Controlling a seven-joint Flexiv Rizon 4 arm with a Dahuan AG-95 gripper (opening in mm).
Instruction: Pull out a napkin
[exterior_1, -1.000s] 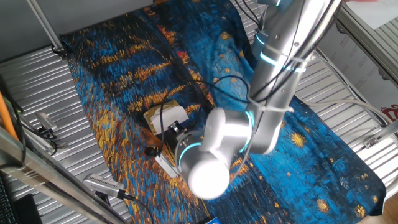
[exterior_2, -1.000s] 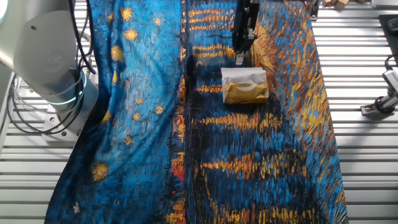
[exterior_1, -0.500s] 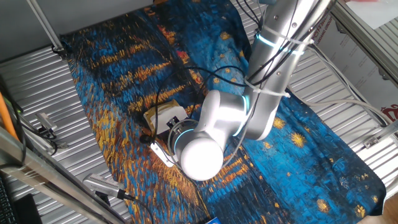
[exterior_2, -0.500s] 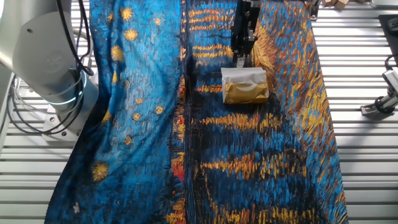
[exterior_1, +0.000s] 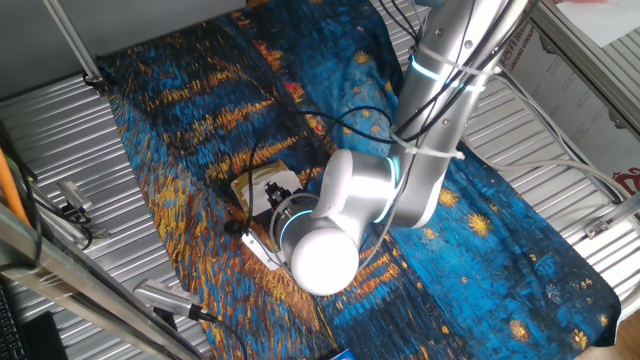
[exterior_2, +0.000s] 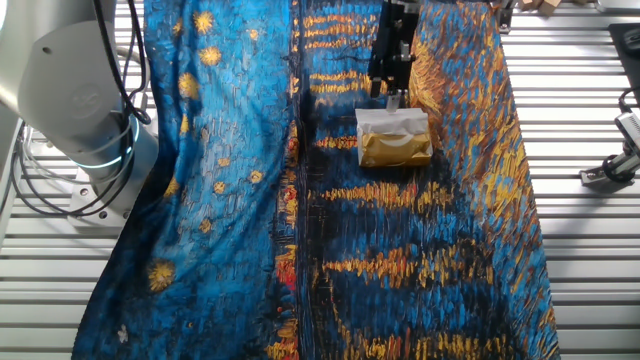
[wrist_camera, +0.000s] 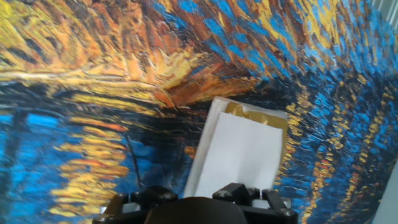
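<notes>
Napkin (wrist_camera: 239, 155): flat white sheet lying on top of the gold-tan packet (exterior_2: 396, 148), on the table. In the other fixed view the white of the napkin (exterior_2: 390, 121) shows at the far end of the packet, the shiny gold part nearer the camera. In the hand view the packet (wrist_camera: 258, 116) shows as a gold strip along the napkin's far edge and right side.

Packet rests on the blue-and-orange painted cloth (exterior_2: 240, 200) that covers the middle of the table (exterior_2: 590, 250); ribbed metal shows on both sides of the cloth.

Pincer (exterior_2: 394, 93): directly above the napkin's far edge, fingertips just over or touching the white paper; contact cannot be told. Fingers are seen edge-on in this view and partly hidden by the arm (exterior_1: 345, 215) in the one fixed view, but they are apart. In the hand view only the dark pincer base (wrist_camera: 196, 205) shows at the bottom edge, close to the napkin's near edge.
</notes>
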